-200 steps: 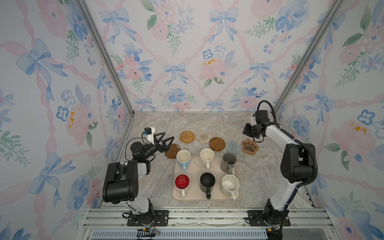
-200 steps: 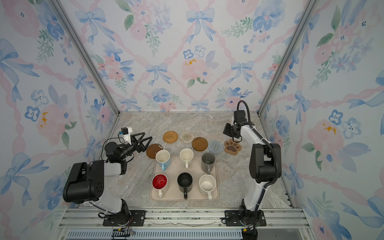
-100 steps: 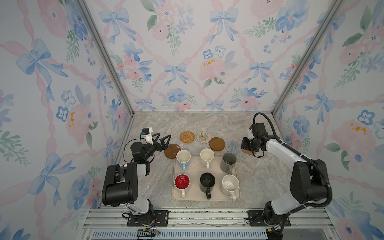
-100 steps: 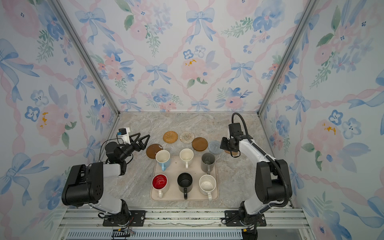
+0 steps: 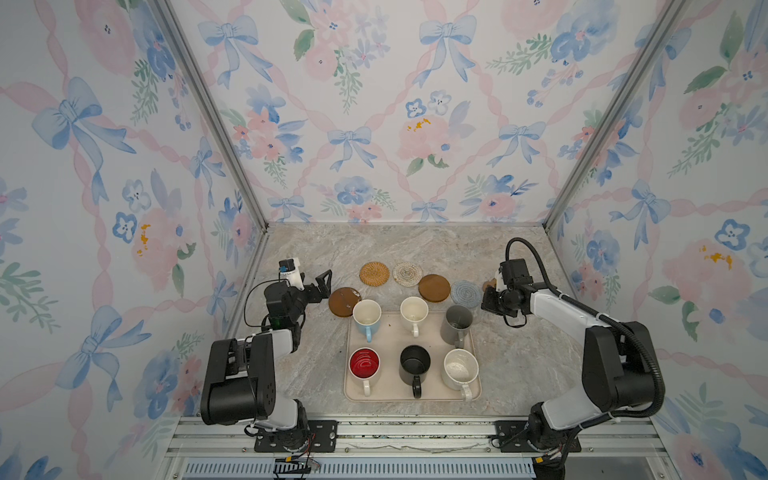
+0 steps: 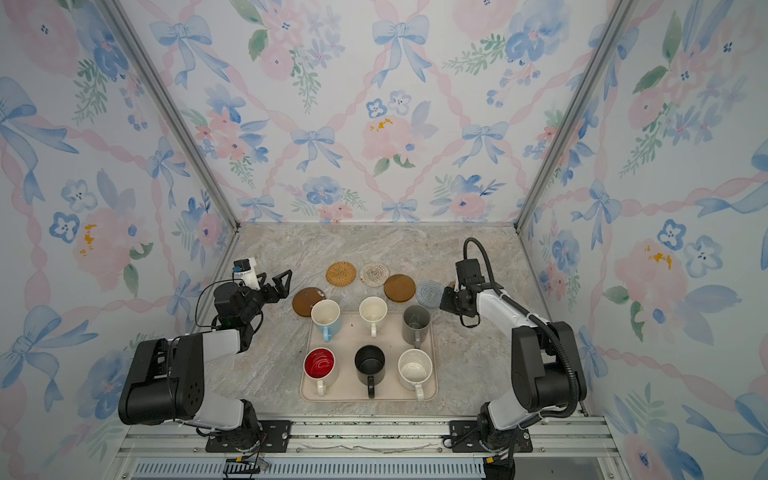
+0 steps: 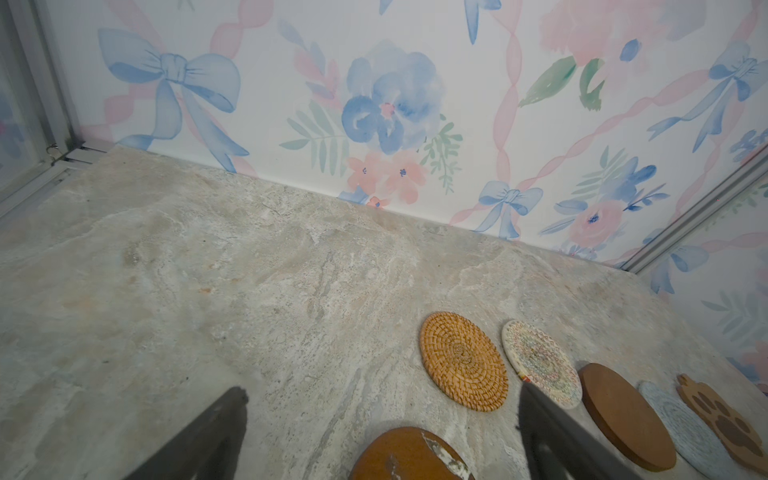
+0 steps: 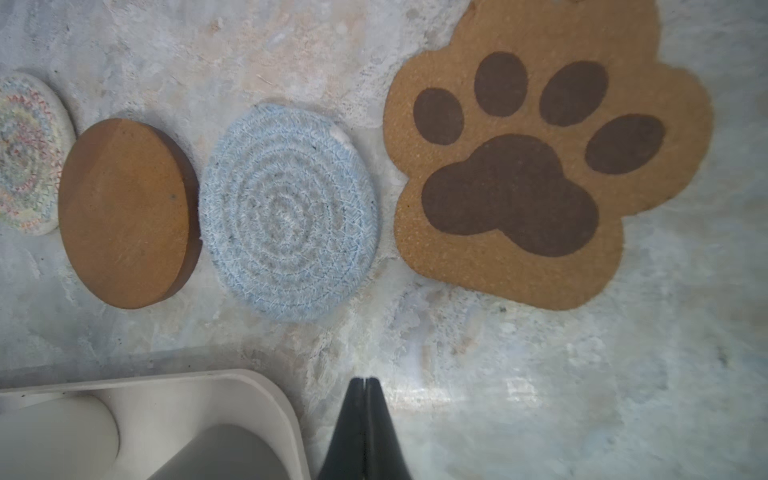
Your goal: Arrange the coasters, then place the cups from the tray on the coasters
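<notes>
I work inside a built test booth, a robot lab cell dressed up to feel like a home. Wallpaper [image 5: 374, 104] of blue bows and pink flowers covers three walls, but bare aluminium posts [image 5: 238, 166] hold the corners. My bench [image 5: 523, 365] is a marble-look slab carrying a tray [image 5: 392, 336] of cups [image 5: 367, 318] beside coasters [image 5: 374, 273]. My arms [image 5: 241, 374] stand on black plates [image 5: 328, 432] on a metal rail [image 5: 415, 430], with wiring [image 5: 295, 457] dangling below.

On the stone-look table [image 5: 316, 257] the tray [image 5: 382, 398] is laid toward 6 o'clock. Six coasters [image 5: 374, 273] are spread from the tray's 10 to 2 o'clock. The brown disc [image 5: 338, 302] at 10 may be touching it.
</notes>
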Available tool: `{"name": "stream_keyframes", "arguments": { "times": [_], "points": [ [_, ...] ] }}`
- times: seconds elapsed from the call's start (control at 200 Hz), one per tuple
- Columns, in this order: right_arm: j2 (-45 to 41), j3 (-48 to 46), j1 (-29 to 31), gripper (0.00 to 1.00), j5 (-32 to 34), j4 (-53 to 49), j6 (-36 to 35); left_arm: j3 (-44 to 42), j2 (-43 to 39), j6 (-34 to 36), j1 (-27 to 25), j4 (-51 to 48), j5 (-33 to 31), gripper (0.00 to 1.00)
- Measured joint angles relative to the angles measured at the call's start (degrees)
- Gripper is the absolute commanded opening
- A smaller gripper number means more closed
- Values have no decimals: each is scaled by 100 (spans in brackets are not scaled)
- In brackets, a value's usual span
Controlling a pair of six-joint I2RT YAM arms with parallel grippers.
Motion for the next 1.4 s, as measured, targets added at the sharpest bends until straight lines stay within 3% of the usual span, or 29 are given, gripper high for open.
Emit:
{"name": "stream_keyframes", "arguments": {
  "times": [1.03, 1.215, 1.4],
  "points": [
    [1414, 673, 111, 0, -293, 538, 286, 0, 0, 94, -59, -120, -380, 98],
    [1261, 651, 111, 0, -107, 396, 289, 0, 0, 96, -59, -120, -382, 98],
    [70, 544, 0, 0, 487, -59, 223, 0, 0, 96, -59, -120, -382, 98]
  ]
}}
